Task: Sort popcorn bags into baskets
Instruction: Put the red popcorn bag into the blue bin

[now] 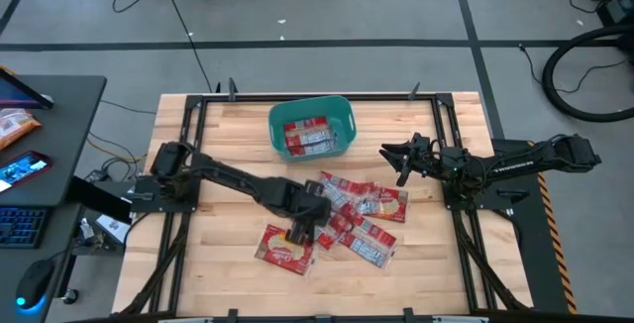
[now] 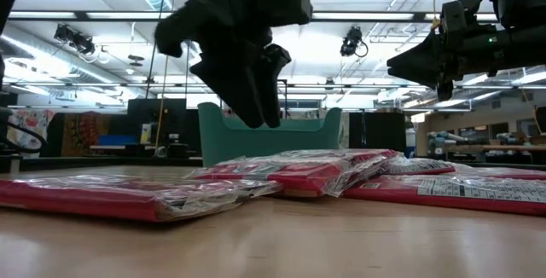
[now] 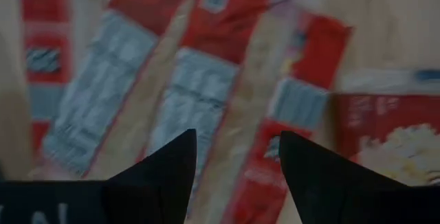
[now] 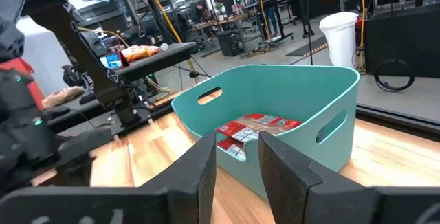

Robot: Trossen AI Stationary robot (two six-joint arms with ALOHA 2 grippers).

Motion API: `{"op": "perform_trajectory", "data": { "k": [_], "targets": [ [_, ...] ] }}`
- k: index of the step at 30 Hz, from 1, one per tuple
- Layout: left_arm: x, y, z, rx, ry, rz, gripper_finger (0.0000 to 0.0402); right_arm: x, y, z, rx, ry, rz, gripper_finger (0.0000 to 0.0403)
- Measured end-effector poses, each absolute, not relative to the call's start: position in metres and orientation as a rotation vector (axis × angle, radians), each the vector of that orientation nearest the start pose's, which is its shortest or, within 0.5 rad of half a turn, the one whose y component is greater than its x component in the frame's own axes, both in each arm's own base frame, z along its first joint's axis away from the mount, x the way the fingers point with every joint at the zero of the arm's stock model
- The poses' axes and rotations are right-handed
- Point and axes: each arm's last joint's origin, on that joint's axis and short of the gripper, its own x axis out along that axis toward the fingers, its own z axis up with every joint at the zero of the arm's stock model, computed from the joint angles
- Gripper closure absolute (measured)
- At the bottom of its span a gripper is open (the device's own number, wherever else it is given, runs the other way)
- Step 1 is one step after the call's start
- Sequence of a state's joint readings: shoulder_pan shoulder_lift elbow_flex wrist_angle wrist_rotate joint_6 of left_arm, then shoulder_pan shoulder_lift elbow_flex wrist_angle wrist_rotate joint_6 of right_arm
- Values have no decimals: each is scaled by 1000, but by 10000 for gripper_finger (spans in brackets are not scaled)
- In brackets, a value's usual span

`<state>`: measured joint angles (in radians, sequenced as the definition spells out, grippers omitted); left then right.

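From above, the left end effector (image 1: 302,226) hangs over the near-left part of the heap of bags (image 1: 359,212) spread on the counter (image 1: 218,264), while the right end effector (image 1: 401,157) waits off the heap's far-right side, to the right of the basket (image 1: 311,111); the left one is plainly the nearer to the loose bags, and the basket, already holding a few bags, lies beyond the heap toward the counter's far edge. One bag (image 1: 285,247) lies apart at the heap's near-left, just beside the left end effector. At counter level, the left end effector (image 2: 254,99) points downward above the heap (image 2: 290,172), not touching it, with the basket (image 2: 271,133) behind; the right end effector (image 2: 418,59) is held high. Past the left wrist, the two fingers (image 3: 165,172) stand spread and empty, and the bags (image 3: 199,80) directly beneath run lengthwise away from them, so the gap seems to straddle a bag's long edge. Past the right wrist, the fingers (image 4: 199,176) are parted a little with nothing between them, aimed at the basket (image 4: 289,90) with bags (image 4: 254,129) inside.
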<state>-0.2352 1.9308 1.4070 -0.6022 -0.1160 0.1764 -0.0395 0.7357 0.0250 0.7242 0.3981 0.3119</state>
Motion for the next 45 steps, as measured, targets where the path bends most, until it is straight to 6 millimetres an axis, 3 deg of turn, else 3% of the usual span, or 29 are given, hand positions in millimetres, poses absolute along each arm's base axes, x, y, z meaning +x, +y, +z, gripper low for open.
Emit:
{"op": "perform_trajectory", "data": {
  "k": [7,26,39,45],
  "targets": [
    [387,-103,193,392,1040,-190,204,143,-17,168,309,-82,-432,288],
    [395,-105,154,461,1128,-195,237,143,-17,167,309,-82,-432,288],
    [391,-110,151,431,1166,-144,388,143,-17,168,309,-83,-432,288],
    [390,-109,161,403,1169,-134,394,143,-17,168,309,-82,-432,288]
  ]
}}
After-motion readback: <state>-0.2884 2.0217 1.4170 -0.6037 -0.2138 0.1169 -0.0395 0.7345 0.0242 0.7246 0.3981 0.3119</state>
